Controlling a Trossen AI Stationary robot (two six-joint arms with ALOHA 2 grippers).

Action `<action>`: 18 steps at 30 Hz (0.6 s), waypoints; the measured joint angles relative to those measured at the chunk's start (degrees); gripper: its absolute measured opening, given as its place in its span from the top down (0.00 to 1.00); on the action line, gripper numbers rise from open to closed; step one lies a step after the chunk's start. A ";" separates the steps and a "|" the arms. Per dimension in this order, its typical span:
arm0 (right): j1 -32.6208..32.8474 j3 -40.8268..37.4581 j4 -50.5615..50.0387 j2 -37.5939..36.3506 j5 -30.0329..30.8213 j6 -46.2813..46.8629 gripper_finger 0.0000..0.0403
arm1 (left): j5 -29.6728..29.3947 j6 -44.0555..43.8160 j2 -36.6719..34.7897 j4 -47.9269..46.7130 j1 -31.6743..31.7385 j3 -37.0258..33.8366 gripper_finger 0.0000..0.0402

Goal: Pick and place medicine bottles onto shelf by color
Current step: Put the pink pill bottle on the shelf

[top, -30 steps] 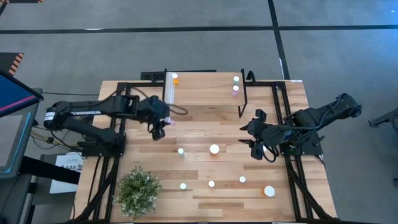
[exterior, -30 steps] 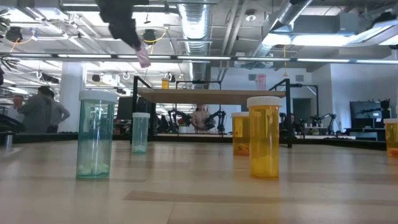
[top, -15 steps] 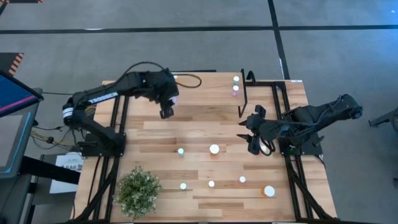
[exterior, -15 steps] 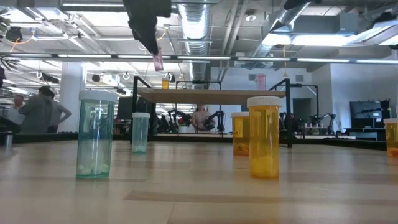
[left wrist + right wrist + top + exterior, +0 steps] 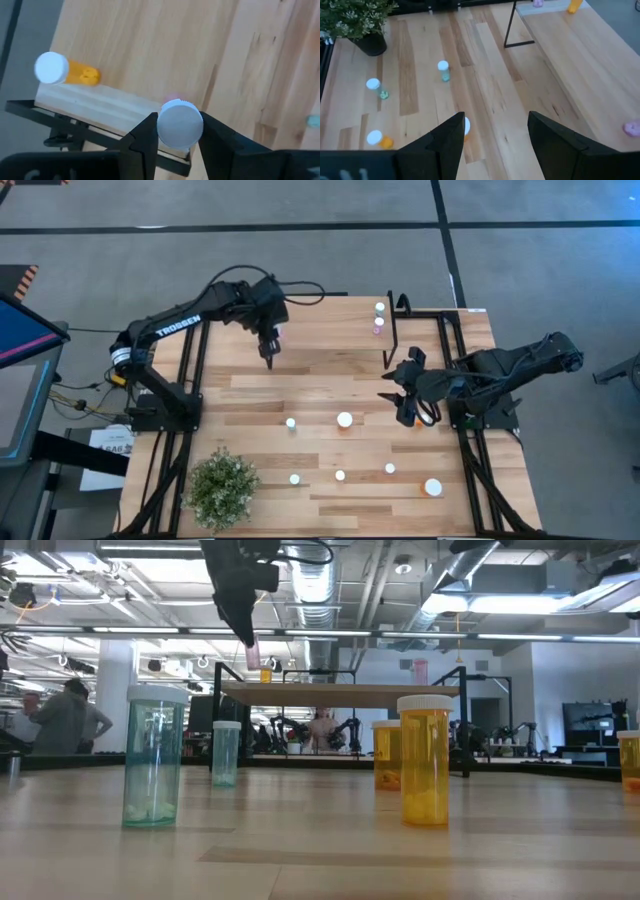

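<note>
**Q:** Wooden tabletop [image 5: 330,380] from above: what surrounds the arms?

**A:** A bushy potted plant [image 5: 221,488] stands at the near left corner. The raised light-wood shelf [image 5: 330,320] sits at the far edge, on thin black legs. In the low view, a workshop with other robot rigs and a person [image 5: 67,718] lies beyond the table.

**Q:** How many medicine bottles can be counted?

**A:** Seven white caps stand loose on the tabletop. On the shelf, a teal and a pink-purple bottle [image 5: 379,319] stand at the right end, and an orange bottle [image 5: 67,71] at the left end, seen from the left wrist.

**Q:** Where are the grippers?

**A:** The left gripper [image 5: 270,345] hangs above the shelf's left end, fingers clamped on a pink-purple bottle [image 5: 252,652], whose white cap fills the gap between them. The right gripper [image 5: 403,406] hovers over the table's right side, near the shelf's right leg, fingers apart and holding nothing.
</note>
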 joint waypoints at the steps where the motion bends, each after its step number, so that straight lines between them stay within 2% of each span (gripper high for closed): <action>1: 0.00 0.00 0.00 0.00 0.00 -0.24 0.41 | 0.01 0.35 -0.15 0.00 0.33 0.00 0.74; 18: 0.00 0.00 0.31 -0.01 0.00 -1.09 0.41 | 1.32 5.68 0.10 4.30 2.80 0.00 0.74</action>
